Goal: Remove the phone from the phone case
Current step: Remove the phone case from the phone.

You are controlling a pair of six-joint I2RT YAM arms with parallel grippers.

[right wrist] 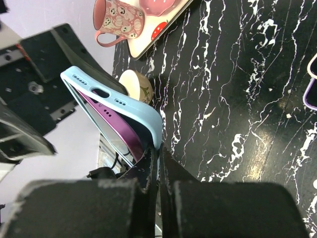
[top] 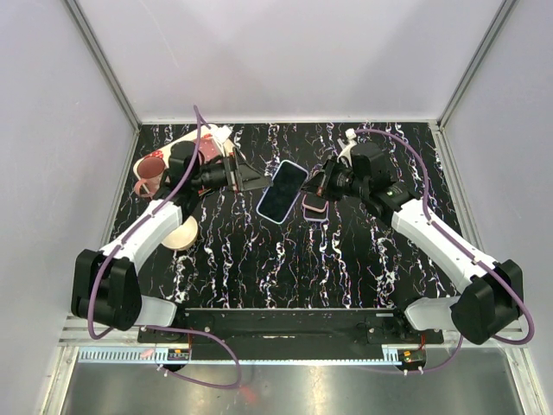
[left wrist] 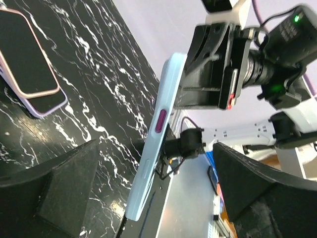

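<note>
A phone in a light blue phone case hangs tilted above the middle of the table. My right gripper is shut on the case's edge at one corner. There the purple phone stands a little apart from the light blue case. In the left wrist view the case shows edge-on with a purple side button. My left gripper is open, one finger on each side of the case and touching nothing. From above, the left gripper sits just left of the phone and the right gripper just right of it.
Two other phones lie stacked on the black marbled table under the right gripper, also in the left wrist view. A tray with a pink mug stands at the back left. A tan cup lies beside the left arm.
</note>
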